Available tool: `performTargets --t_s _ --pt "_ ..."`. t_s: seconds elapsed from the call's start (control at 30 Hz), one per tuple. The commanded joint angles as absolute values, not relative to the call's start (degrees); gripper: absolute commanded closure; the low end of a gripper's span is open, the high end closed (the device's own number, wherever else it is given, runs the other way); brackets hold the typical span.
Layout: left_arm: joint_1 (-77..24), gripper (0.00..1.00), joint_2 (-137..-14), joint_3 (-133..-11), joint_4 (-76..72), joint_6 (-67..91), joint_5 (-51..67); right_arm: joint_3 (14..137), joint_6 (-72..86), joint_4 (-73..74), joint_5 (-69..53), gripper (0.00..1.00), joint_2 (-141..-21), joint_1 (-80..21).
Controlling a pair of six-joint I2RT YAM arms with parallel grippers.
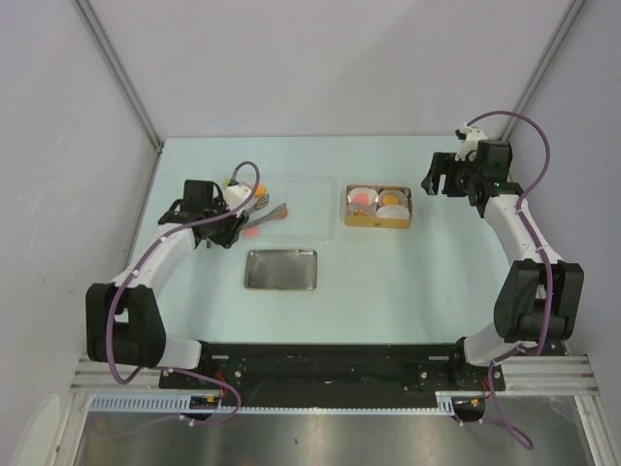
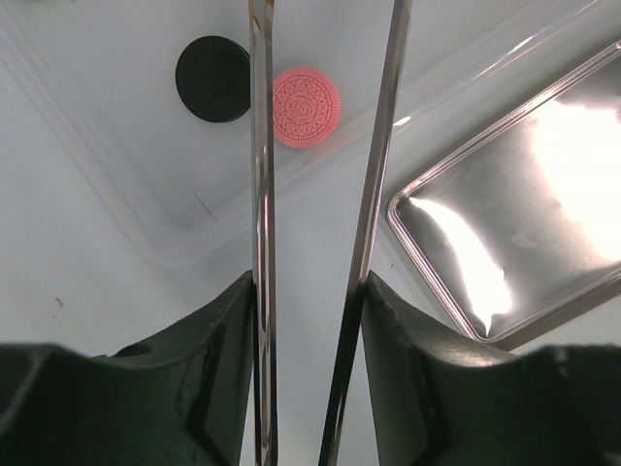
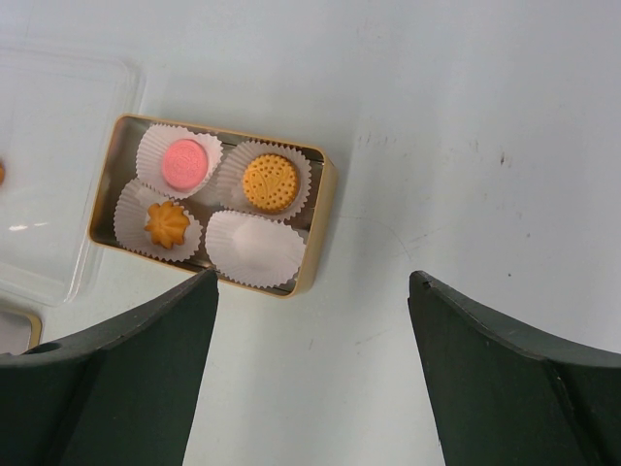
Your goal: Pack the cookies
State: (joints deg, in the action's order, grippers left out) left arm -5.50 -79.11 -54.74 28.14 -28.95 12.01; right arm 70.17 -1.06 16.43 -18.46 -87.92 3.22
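Observation:
My left gripper [image 2: 310,291] is shut on a pair of metal tongs [image 2: 260,194]. The tong blades stand apart and reach over a clear plastic tray [image 2: 146,223]. A pink cookie [image 2: 306,107] lies in the tray between the blades, touching neither, with a black cookie [image 2: 213,79] just left of it. A gold tin [image 3: 320,223] holds four white paper cups. Three cups hold a pink cookie [image 3: 180,162], a round orange cookie [image 3: 270,183] and a flower-shaped orange one [image 3: 167,223]; one cup [image 3: 254,248] is empty. My right gripper [image 3: 312,282] hangs open to the right of the tin, holding nothing.
A shiny silver tin lid [image 1: 280,269] lies on the table in front of the clear tray [image 1: 301,199]. The gold tin [image 1: 378,223] sits right of the tray. Grey walls close in the table on three sides.

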Motion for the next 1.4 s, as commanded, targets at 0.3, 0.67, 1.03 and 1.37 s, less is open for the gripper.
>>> performTargets --t_s 0.3,0.67,1.03,1.37 --pt "-5.36 0.51 -81.83 -54.93 24.87 -30.32 13.62 70.40 -0.97 16.08 -18.54 0.16 -88.42 3.08" --pt "-7.47 0.52 -83.32 -54.85 24.35 -31.81 11.60 70.40 -1.05 16.35 -18.37 0.16 -88.42 3.08" --pt "-10.37 0.53 -82.79 -53.09 22.41 -33.22 3.97 70.40 -0.97 16.26 -18.63 0.16 -88.42 3.16" --pt "-12.04 0.54 -83.06 -52.82 21.80 -33.66 0.79 70.40 -0.97 16.35 -18.81 0.16 -88.42 3.16"
